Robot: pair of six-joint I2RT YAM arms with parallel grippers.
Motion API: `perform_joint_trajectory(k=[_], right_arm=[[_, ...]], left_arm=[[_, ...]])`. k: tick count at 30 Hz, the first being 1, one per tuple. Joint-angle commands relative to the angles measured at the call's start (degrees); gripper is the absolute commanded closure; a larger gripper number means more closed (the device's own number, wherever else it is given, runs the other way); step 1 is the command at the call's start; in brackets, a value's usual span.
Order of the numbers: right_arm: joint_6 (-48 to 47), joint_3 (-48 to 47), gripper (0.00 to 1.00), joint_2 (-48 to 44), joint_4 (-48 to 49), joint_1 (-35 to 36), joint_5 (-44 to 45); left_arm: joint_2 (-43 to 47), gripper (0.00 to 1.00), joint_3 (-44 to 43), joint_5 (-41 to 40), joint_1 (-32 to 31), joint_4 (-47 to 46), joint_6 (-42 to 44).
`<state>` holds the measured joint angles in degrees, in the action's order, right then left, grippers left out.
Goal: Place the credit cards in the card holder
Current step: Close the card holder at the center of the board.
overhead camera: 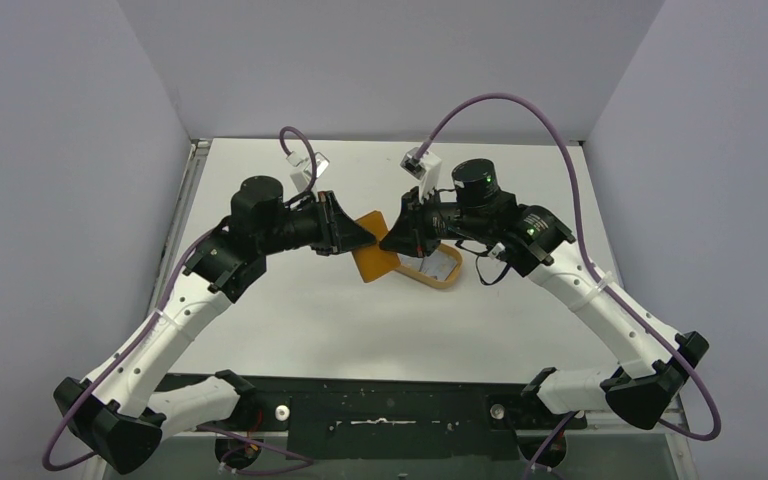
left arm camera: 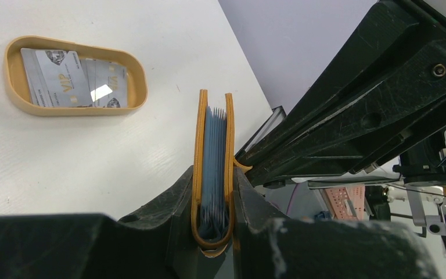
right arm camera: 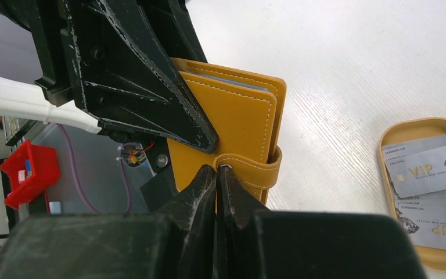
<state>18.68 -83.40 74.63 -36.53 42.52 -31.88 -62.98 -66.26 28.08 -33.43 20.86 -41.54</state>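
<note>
A white bench [overhead camera: 290,320], walled on 3 sides by pale panels, carries 2 arms that meet near its middle: the left arm [overhead camera: 175,320] and the right arm [overhead camera: 600,300]. Wide bare surface shows toward the near edge and on both flanks of the meeting point.

1 oval tan-rimmed tray [left arm camera: 11,87] lies flat just to the right of the jaws. 1 orange-brown card holder [right arm camera: 238,116] is held on edge between the 2 arms, beside the tray and apart from it. Its covers are folded together over blue-grey inner pockets.

The left jaws are clamped on the card holder near its spine, 1 finger on each cover. The right jaws are pinched together on the end of its snap tab [right arm camera: 255,171], which wraps the holder's open edge.

The credit cards [right arm camera: 427,168] lie overlapping in the tray. At least 2 are visible, pale grey with "VIP" print. The overlap hides the exact count.
</note>
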Motion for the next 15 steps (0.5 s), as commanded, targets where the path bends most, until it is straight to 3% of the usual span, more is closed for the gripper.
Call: perform_joint_trajectory(k=[1,15], right_arm=[[0.62,-0.32,1.0,1.63,2.43,1.66,0.64],[1.11,-0.01,1.0,3.25,2.07,2.56,1.86]], left_arm=[[0.88,1.0,-3.32,4.9,-0.67,-8.86,-2.96],[2.15,1.0,-3.73,8.4,-0.67,-14.25,-7.54]])
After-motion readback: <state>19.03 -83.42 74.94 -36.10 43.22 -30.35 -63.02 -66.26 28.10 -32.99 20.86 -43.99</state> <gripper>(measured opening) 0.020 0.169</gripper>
